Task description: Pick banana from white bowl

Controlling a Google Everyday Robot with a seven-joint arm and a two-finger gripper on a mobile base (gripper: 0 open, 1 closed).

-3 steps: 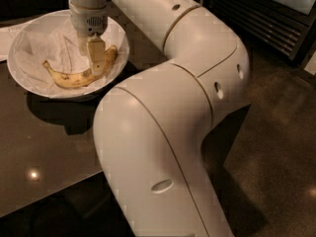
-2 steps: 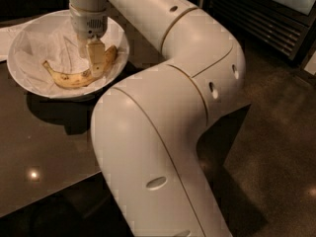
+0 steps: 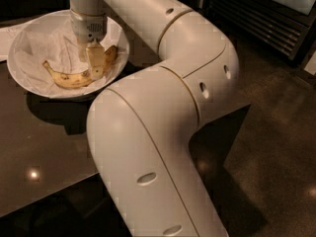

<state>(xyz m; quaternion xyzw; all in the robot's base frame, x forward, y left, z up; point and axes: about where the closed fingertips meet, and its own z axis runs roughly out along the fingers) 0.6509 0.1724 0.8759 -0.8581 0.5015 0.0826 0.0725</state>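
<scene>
Closest to us is the big white arm [image 3: 163, 132]. It bends like an elbow and reaches up and over, so the gripper [image 3: 93, 65] can come straight down from above.

Below the gripper and toward us is the dark shiny table [image 3: 39, 147]. It holds the bowl up.

The gripper hangs low inside the white bowl [image 3: 74, 96], near the side where the arm is. The gripper is part open.

The banana [image 3: 66, 79] lies right under the gripper, on the bottom of the bowl. The gripper sits over one end part of it and hides a bit of it. The long curved part of the banana sticks out to the side, away from the arm. I think the gripper is down there to grab the banana, and lifting comes after.

Crinkly white paper [image 3: 44, 48] lines the bowl all around the gripper. It makes a soft bed for the banana.

Past the bowl, a flat white sheet [image 3: 5, 38] peeks in at the edge. Far off on the other side of the arm stands a dark cabinet [image 3: 261, 19].
</scene>
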